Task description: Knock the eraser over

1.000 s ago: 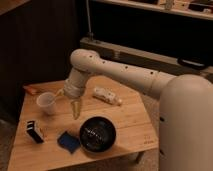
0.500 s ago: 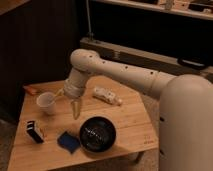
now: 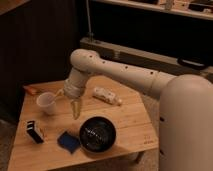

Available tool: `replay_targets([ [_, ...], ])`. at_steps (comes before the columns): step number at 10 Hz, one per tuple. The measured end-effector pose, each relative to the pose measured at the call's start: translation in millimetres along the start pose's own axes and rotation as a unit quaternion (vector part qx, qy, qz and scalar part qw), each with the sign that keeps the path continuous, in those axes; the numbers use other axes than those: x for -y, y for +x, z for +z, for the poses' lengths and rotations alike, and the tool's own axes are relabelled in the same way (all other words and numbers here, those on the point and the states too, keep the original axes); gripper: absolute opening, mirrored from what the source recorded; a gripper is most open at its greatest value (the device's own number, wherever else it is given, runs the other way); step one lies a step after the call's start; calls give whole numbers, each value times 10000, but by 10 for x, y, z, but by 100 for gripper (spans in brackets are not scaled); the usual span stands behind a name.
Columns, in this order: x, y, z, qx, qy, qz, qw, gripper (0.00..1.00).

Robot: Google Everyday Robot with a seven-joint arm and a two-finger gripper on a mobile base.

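Note:
The eraser (image 3: 34, 132) is a small black and white block standing upright near the front left of the wooden table (image 3: 132, 125). My gripper (image 3: 76, 111) hangs over the table's middle, pointing down, to the right of the eraser and well apart from it. It sits between the white cup (image 3: 47, 102) and the black bowl (image 3: 97, 134).
A blue sponge (image 3: 69, 142) lies at the front beside the black bowl. A white bottle (image 3: 107, 95) lies on its side at the back right. An orange object (image 3: 30, 90) lies at the back left edge. A dark cabinet stands behind the table.
The gripper has not moved; the objects have not moved.

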State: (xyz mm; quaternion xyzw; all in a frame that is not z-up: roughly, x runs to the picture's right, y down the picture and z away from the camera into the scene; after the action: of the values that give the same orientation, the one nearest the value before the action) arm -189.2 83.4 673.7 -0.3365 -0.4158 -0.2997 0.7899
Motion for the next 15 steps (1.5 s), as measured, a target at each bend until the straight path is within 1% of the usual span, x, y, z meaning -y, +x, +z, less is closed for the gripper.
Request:
replay_targets([
  [6,10,-9,-12,-21,3,-20,10000,80],
  [7,53,-47,-38,-39,-26,-189,9998,80],
  [8,135,-135,-22,-28,-110,-444,9989,79],
  [9,253,-252,48,-30,-230,-735,9970,73],
  [10,415,-411,165,-59,-359,-1097,9933,62],
  [11,612,-626,314,-97,-462,-1560,9866,52],
  [12,784,-833,448,-131,-521,-2122,9758,41],
  [13,870,-979,524,-165,-547,-2593,9641,33],
  [14,1000,-1198,632,-193,-521,-3232,9447,21],
  [15,1088,-1347,710,-195,-512,-3582,9320,13],
])
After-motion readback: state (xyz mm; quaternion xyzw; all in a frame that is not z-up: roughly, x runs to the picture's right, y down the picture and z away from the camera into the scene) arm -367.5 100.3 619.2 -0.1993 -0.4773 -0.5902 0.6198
